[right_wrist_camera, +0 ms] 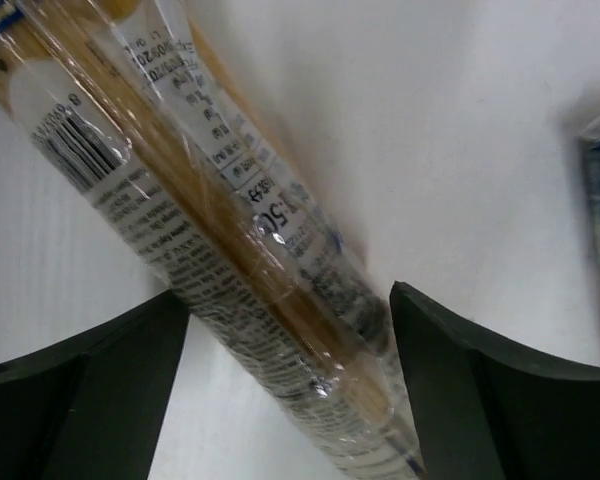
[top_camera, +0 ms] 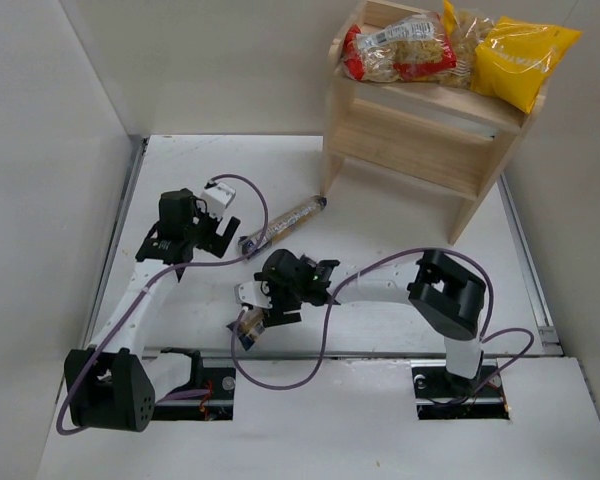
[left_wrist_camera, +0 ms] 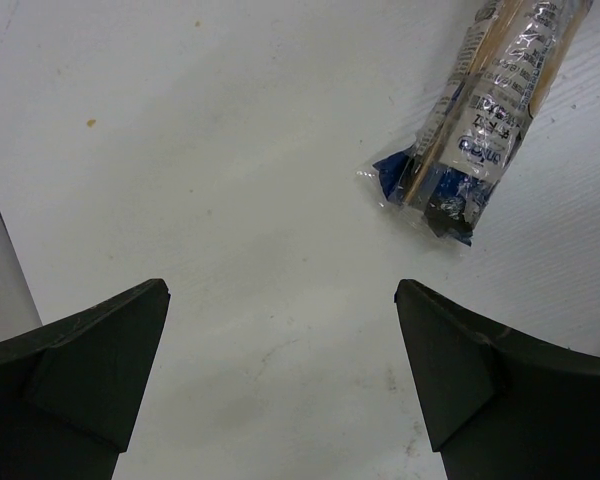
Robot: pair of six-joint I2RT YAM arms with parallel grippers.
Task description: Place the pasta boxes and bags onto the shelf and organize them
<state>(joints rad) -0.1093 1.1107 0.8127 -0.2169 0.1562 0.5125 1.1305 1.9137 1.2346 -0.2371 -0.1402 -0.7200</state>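
Right pincer [right_wrist_camera: 288, 300] is spread wide and set down over the near pasta box [right_wrist_camera: 210, 230], one jaw on each side, with the box lying flat on the desk [top_camera: 400, 240]. It's not clamped as far as I can see, though I honestly can't tell if the pads are brushing the wrap. The thing to watch is that the box's long axis cuts through the gap on a diagonal instead of running square between the jaws, so a squeeze right now would bite it on a slant. From overhead that box is down by the near edge of the desk, mostly hidden under the right wrist. The other pasta box [left_wrist_camera: 490, 110] is further out mid-desk, also on a diagonal, its far end pointing at the shelf [top_camera: 420, 140]. It sits ahead and to the right of the left pincer [left_wrist_camera: 282, 290], which is wide open over bare desk and gripping nothing. Left arm is clearly the closer one for that box. The red-ended bag [top_camera: 398, 50] and the yellow bag [top_camera: 520, 60] are side by side on the top tier. My guess is I'd twist the right wrist a touch to square up before closing.
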